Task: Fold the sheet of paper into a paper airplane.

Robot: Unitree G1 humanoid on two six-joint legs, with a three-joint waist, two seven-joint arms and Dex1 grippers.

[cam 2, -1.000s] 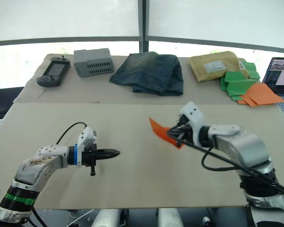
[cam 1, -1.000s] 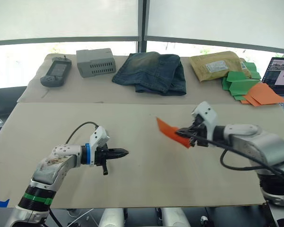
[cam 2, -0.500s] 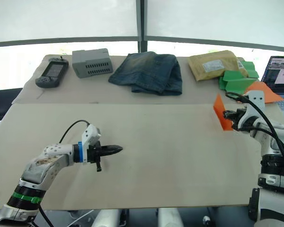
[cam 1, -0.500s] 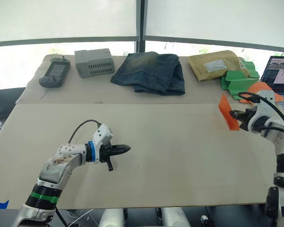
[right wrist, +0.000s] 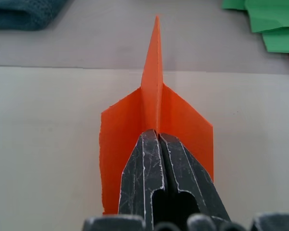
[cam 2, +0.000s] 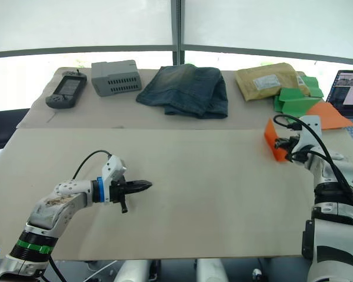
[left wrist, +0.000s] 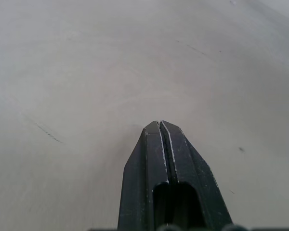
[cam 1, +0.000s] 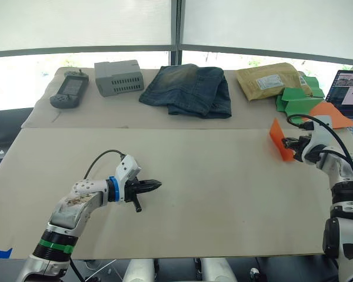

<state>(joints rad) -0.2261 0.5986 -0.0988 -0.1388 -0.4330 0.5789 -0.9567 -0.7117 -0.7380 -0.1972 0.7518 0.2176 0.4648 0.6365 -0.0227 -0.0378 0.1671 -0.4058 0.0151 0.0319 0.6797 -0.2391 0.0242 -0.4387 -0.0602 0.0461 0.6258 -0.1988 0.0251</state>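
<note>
Your right pincer (right wrist: 159, 132) is pressed together on the paper airplane (cam 1: 279, 138), pinching its centre fold from behind. In the right wrist view the orange wedge stands on edge, its point directed away from the fingers, with one flap spread to each side of the central ridge. In the head views you hold the airplane above the table (cam 1: 212, 194), near the table's far right edge, with its point toward the far side. It sits close to the piled orange and green paper pieces (cam 1: 309, 106) but apart from them.

Your left pincer (left wrist: 160, 124) is pressed together and holds nothing. It hovers over bare table surface on the near left, its fingers pointing toward the robot's right, well apart from the airplane.

Along the far side of the table, from the robot's left to right, you see:
- a dark handheld controller (cam 1: 69, 89);
- a grey vented box (cam 1: 119, 76);
- folded blue jeans (cam 1: 189, 89);
- a tan padded envelope (cam 1: 269, 80), just beside the paper pile.

An open laptop (cam 1: 352, 89) shows at the far right edge.
</note>
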